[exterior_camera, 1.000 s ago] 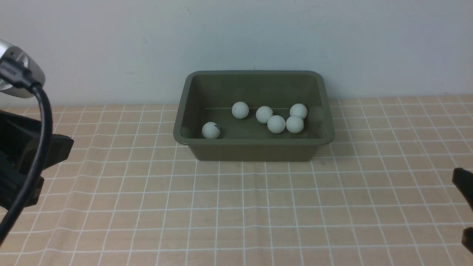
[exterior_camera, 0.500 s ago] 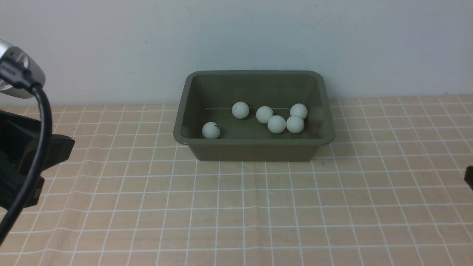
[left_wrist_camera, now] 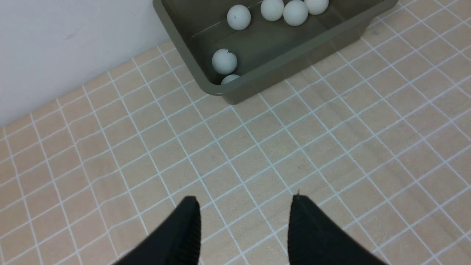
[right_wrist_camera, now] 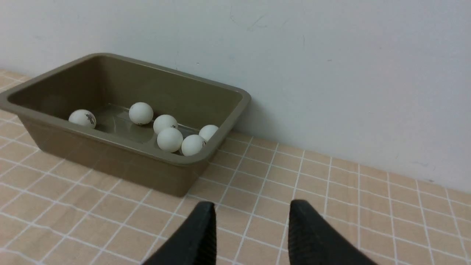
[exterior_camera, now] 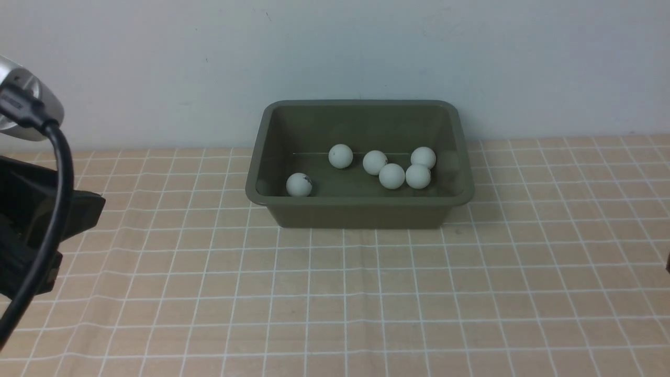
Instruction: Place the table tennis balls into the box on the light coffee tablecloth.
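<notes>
The olive-green box stands on the light coffee tablecloth at the back centre, against the wall. Several white table tennis balls lie inside it: a cluster towards the right, one at the front left with a dark mark. In the left wrist view another ball peeks from under the near rim of the box. My left gripper is open and empty over bare cloth, well short of the box. My right gripper is open and empty, right of the box.
A white wall rises right behind the box. My left arm's body and cable fill the front view's left edge. No ball shows on the cloth outside the box.
My right gripper has drawn back to the right, almost out of the front view. The left arm, the box and the balls have not moved.
</notes>
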